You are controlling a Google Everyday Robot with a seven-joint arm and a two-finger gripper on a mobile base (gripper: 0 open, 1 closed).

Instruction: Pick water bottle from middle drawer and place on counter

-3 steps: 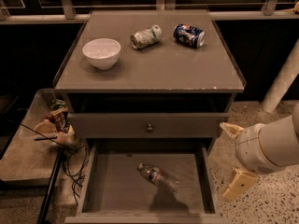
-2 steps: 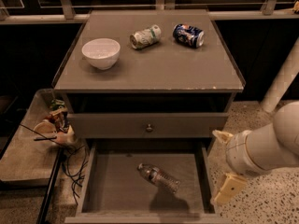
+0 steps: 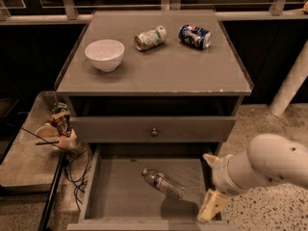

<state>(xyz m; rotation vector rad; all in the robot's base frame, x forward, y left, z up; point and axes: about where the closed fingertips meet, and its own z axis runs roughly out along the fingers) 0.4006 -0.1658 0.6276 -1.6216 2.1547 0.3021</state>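
The water bottle [image 3: 163, 183] lies on its side on the floor of the open middle drawer [image 3: 118, 196], cap toward the upper left. My gripper [image 3: 211, 184] is at the drawer's right wall, to the right of the bottle and apart from it. Its two pale fingers [image 3: 212, 205] are spread open and hold nothing. The white arm reaches in from the right. The counter [image 3: 159, 71] is the cabinet top above.
On the counter stand a white bowl [image 3: 104, 54] and two cans on their sides, one pale green [image 3: 150, 37], one blue [image 3: 194, 36]. A shut drawer front with a knob [image 3: 154, 131] sits above the open drawer. A cluttered low shelf [image 3: 29, 153] with cables is left; a white post [image 3: 291, 81] is right.
My arm has moved left and down, bringing the open gripper from beside the cabinet to the drawer's right wall. The bottle has not moved.
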